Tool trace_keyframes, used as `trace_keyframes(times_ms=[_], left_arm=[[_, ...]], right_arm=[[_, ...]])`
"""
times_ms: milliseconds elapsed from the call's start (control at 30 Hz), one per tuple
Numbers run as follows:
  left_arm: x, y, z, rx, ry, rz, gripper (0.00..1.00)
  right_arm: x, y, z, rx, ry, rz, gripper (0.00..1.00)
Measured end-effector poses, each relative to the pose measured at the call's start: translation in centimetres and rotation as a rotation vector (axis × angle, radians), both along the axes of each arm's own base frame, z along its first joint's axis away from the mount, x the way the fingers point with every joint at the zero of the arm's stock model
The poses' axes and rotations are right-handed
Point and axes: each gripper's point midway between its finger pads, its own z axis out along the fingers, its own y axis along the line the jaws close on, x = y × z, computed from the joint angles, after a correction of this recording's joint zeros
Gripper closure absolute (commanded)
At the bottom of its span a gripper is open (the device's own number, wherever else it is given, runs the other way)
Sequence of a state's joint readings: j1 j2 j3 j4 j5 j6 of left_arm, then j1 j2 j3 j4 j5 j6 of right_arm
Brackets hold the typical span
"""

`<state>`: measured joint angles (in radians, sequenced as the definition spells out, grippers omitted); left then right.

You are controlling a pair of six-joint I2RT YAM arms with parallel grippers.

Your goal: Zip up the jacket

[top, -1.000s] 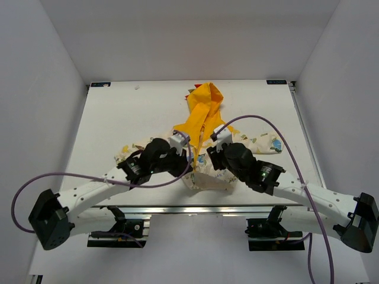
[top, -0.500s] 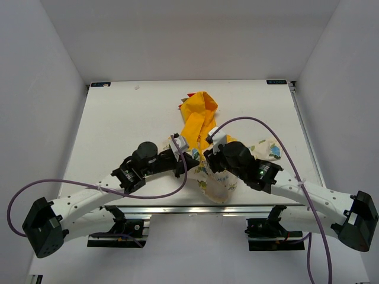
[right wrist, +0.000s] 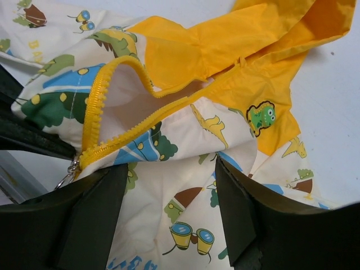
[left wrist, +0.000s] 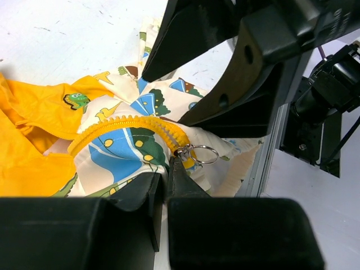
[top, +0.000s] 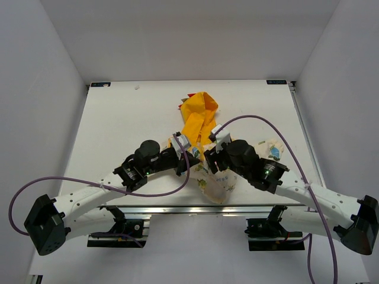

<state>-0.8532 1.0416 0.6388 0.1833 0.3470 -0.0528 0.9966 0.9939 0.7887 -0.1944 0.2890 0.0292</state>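
Note:
The jacket (top: 200, 118) lies mid-table, its yellow hood at the far end and its cream dinosaur-print body (top: 218, 184) reaching the near edge. My left gripper (top: 189, 157) is shut on the jacket's fabric beside the zipper slider (left wrist: 183, 152), whose metal ring (left wrist: 206, 153) sticks out past the fingertips (left wrist: 175, 169). My right gripper (right wrist: 169, 194) stands open, its fingers (right wrist: 242, 214) astride cream fabric just right of the slider (right wrist: 73, 165). Above the slider the two yellow tooth rows (right wrist: 95, 107) part into an open loop.
An aluminium rail (top: 189, 208) runs along the table's near edge, right under the jacket's hem. Purple cables (top: 278, 133) arc over both arms. White walls close in the table at the left, right and back.
The jacket has been drawn toward the near edge, its hood sliding closer and its hem bunching at the rail. My right gripper's jaws have spread wider. The left stays shut.

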Motion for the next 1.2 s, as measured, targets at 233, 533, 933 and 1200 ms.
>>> trace_keyframes(times_ms=[233, 533, 933, 1200], left_arm=[[0.4, 0.0, 0.6, -0.009, 0.007, 0.022, 1.00], [0.5, 0.2, 0.4, -0.008, 0.043, 0.052, 1.00], [0.3, 0.5, 0.9, -0.020, 0.054, 0.062, 1.00], [0.3, 0.7, 1.3, -0.030, 0.050, 0.069, 1.00]], right_arm=[[0.5, -1.7, 2.2, 0.018, -0.010, -0.100, 0.28], [-1.9, -0.9, 5.9, 0.161, 0.021, -0.002, 0.28], [-4.5, 2.4, 6.1, 0.289, 0.274, 0.115, 0.27], [-4.6, 2.3, 6.2, 0.346, 0.368, 0.132, 0.30]])
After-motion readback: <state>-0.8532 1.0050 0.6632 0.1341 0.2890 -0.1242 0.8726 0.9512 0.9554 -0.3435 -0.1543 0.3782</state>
